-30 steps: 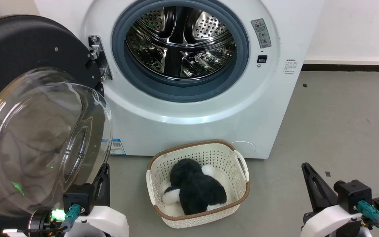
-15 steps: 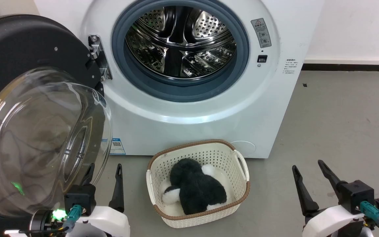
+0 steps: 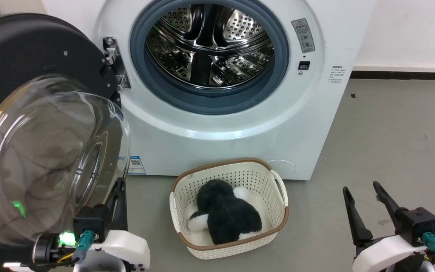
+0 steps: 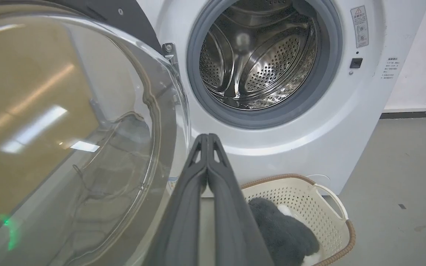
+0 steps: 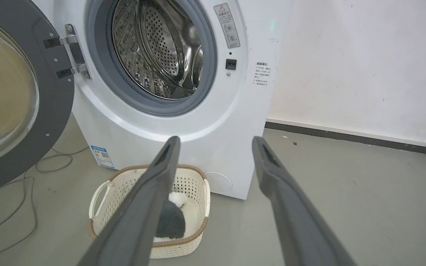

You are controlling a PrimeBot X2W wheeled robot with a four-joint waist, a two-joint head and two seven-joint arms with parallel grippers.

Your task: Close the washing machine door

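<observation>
Left end effector (image 3: 120, 186), fingers together, partly behind glass of washing machine door (image 3: 25, 49)

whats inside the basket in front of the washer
A black and white plush toy lies in the basket, along with a bare patch of the pale bottom. The toy covers most of the bottom, so whatever may lie under it cannot be seen.

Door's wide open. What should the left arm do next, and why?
Probably carry the left gripper, jaws shut, around the free edge of the washing machine door to its outer face: the door hangs wide open, and the gripper sits on the inner side beside the glass bowl.
</observation>
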